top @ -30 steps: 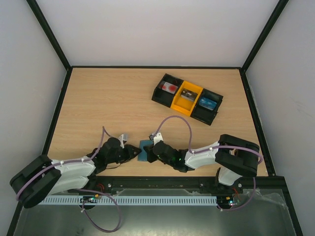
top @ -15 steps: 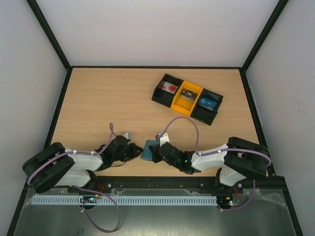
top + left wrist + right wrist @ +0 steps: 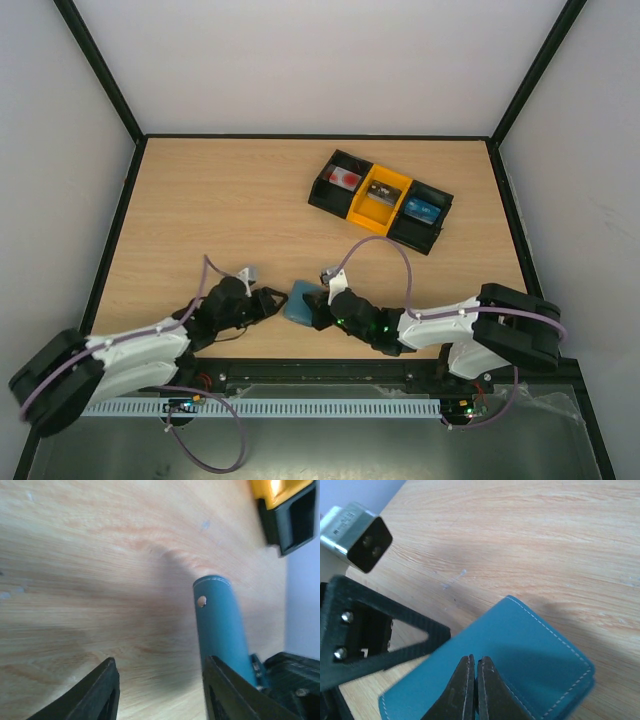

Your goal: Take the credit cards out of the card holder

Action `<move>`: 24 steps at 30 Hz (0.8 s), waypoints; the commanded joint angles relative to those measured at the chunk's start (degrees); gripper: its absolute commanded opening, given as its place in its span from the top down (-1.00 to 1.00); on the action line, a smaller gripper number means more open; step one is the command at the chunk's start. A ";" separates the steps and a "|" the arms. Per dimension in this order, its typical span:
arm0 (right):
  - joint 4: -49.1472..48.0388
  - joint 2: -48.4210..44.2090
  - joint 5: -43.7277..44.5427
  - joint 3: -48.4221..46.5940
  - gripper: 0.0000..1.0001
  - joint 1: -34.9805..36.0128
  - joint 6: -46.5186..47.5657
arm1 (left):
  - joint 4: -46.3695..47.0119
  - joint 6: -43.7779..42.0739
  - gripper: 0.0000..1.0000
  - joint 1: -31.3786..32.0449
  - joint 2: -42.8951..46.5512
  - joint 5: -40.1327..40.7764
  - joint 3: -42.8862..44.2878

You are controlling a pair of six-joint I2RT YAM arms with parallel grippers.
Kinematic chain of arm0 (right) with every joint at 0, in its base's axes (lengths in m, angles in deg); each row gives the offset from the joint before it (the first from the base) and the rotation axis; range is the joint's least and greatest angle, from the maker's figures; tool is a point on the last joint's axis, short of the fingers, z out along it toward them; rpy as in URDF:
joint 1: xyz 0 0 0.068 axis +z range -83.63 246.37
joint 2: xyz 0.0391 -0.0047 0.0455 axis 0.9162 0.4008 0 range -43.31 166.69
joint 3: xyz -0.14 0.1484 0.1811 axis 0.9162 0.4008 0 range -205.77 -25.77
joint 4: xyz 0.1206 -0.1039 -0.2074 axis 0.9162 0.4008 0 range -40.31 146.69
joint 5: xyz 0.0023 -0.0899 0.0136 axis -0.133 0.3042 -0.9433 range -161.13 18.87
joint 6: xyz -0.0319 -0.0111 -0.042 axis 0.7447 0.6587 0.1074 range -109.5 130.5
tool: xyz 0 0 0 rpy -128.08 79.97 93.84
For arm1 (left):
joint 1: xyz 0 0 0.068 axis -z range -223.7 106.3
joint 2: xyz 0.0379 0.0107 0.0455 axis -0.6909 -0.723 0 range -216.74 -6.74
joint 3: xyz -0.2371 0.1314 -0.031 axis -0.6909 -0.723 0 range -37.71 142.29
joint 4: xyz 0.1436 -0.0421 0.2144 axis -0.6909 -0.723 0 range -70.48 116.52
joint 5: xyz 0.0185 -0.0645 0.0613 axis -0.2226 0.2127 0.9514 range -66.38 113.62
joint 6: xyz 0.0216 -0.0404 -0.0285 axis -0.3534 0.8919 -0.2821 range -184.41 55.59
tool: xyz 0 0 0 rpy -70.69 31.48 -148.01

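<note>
The dusty-blue card holder sits near the front edge between my two grippers, tilted with a shadow under it. My right gripper is shut, its tips pinching the card holder at the middle of its blue face. My left gripper stands open just left of it, nothing between its fingers; the holder's closing tab rises beside the right finger. The credit cards lie in the tray: white-red, dark grey, blue.
The black-and-yellow three-bin tray stands at the back right, its corner showing in the left wrist view. The left gripper's black frame lies close beside the holder. Bare wood spreads to the back left.
My left gripper has opened from shut and its arm has stretched lower to the left. The right gripper stays shut on the holder, which has shifted slightly.
</note>
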 commanded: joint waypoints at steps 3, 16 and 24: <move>-3.28 -2.29 -0.77 -1.28 0.96 0.30 4.81 | -4.25 0.15 -0.25 -8.52 17.16 -10.20 -4.52; -4.60 -1.56 -3.19 -5.90 0.96 0.41 7.38 | 11.53 3.66 -0.61 -9.58 21.68 -17.27 -12.24; -4.49 -1.95 -1.07 -7.78 0.96 0.39 5.66 | 20.05 8.23 -0.10 -9.26 22.52 -18.76 -13.80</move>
